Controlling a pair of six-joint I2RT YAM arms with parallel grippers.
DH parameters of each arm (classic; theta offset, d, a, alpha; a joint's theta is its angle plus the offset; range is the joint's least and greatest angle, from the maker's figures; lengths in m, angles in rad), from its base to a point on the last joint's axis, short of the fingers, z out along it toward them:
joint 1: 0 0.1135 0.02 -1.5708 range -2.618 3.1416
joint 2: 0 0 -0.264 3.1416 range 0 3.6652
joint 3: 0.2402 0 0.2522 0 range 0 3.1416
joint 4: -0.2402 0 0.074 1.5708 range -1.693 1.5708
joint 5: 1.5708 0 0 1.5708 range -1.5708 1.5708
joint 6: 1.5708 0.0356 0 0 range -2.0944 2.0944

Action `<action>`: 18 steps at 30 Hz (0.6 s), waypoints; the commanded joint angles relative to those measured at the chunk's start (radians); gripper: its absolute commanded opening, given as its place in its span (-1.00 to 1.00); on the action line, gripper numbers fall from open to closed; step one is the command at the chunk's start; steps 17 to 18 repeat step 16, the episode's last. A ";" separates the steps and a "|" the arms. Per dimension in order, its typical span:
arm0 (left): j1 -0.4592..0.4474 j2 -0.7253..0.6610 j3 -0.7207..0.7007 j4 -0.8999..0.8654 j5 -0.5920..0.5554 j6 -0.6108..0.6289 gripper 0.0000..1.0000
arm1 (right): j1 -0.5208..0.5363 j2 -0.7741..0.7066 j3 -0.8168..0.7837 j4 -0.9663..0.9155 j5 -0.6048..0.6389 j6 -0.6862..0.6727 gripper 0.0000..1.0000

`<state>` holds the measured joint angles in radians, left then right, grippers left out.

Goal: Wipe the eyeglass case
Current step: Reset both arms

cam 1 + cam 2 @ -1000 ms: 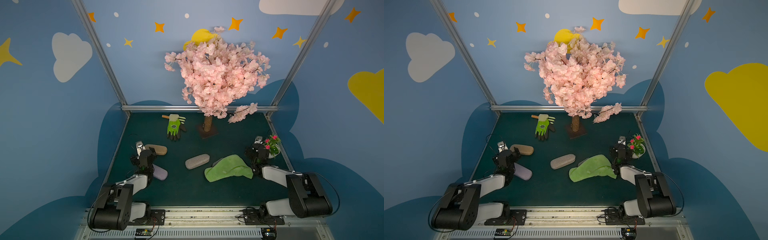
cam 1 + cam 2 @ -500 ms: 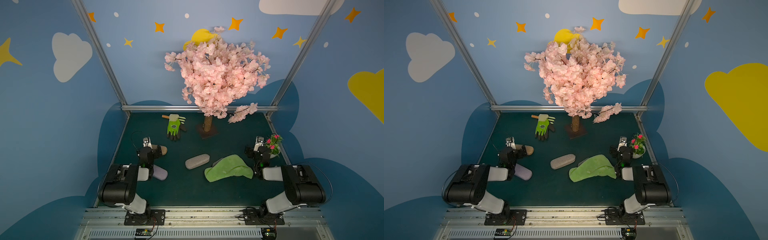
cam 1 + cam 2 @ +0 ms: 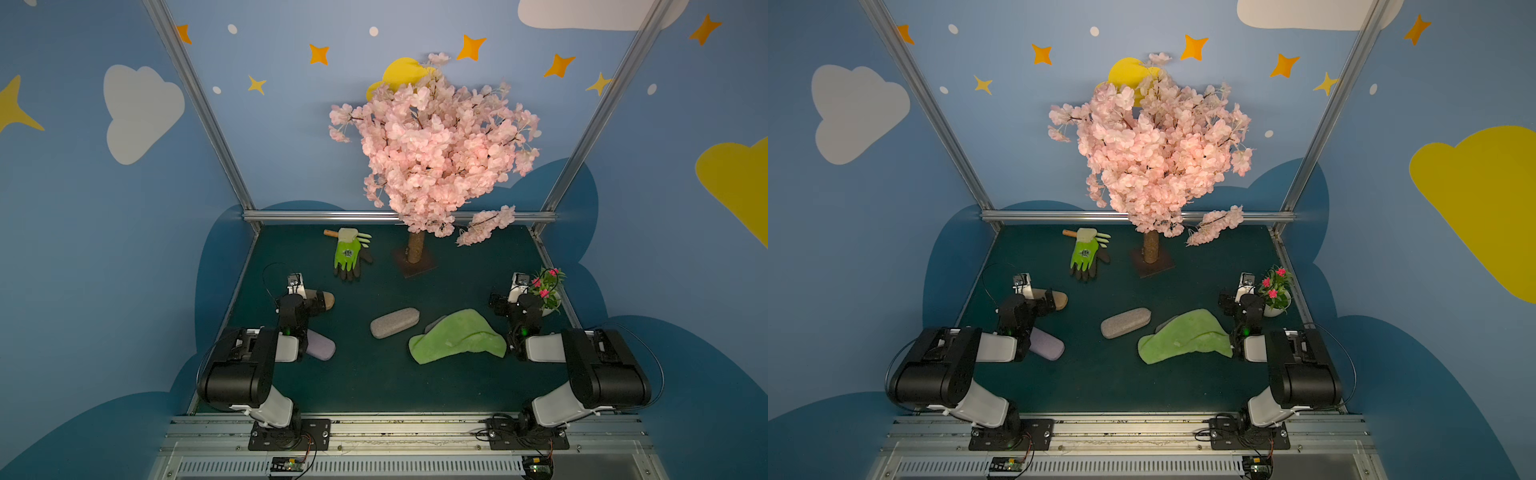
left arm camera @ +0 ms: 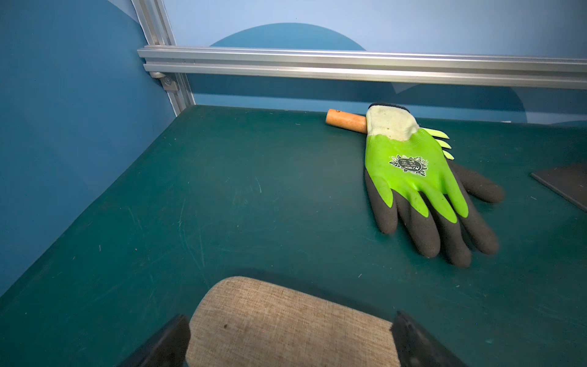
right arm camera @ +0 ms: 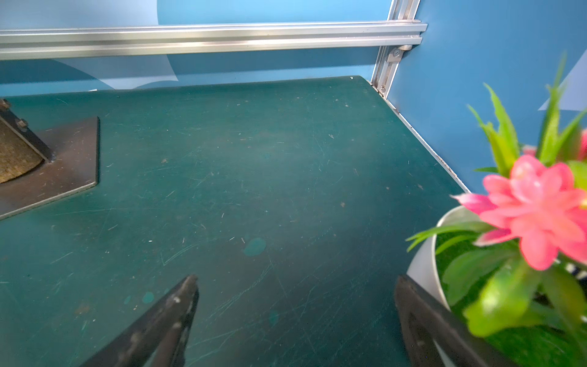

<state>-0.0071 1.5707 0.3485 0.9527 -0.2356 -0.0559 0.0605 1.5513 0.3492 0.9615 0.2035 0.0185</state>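
Green mat [image 3: 374, 386]: grey oval fabric eyeglass case [image 3: 394, 322] beside lime cloth [image 3: 457, 338]; left gripper [image 4: 290, 316] jaws apart over tan fabric case [image 4: 279, 340], right gripper [image 5: 297, 279] jaws apart

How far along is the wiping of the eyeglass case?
Done: nothing visibly; the green cloth lies loose on the mat, touching neither hand. In hand: nothing; the left hand is open over the tan case, the right hand open above the mat. Left: pick up the cloth and wipe a case; the grey case and lavender case lie apart from the cloth.
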 commanded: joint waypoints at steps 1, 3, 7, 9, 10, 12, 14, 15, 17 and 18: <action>-0.003 0.007 -0.002 0.027 0.007 0.007 1.00 | 0.004 0.009 -0.007 0.036 -0.004 0.003 0.95; -0.002 0.006 0.000 0.027 0.006 0.007 1.00 | 0.004 0.007 -0.007 0.036 -0.004 0.003 0.95; -0.003 0.007 -0.001 0.027 0.006 0.007 1.00 | 0.003 0.009 -0.006 0.036 -0.004 0.003 0.95; -0.006 0.008 0.000 0.029 0.030 0.029 1.00 | 0.004 0.008 -0.007 0.036 -0.004 0.004 0.95; -0.007 0.009 0.000 0.032 0.038 0.038 1.00 | 0.004 0.009 -0.006 0.035 -0.005 0.003 0.95; -0.007 0.013 0.003 0.030 0.042 0.036 1.00 | 0.004 0.008 -0.006 0.036 -0.004 0.003 0.95; -0.006 0.009 0.001 0.027 0.046 0.032 1.00 | 0.004 0.008 -0.007 0.036 -0.005 0.003 0.95; -0.002 0.008 0.000 0.030 0.048 0.030 1.00 | 0.004 0.008 -0.006 0.035 -0.005 0.004 0.95; -0.002 0.008 -0.002 0.032 0.051 0.028 1.00 | 0.005 0.008 -0.007 0.036 -0.005 0.003 0.95; -0.002 0.008 -0.002 0.032 0.051 0.028 1.00 | 0.005 0.008 -0.007 0.036 -0.005 0.003 0.95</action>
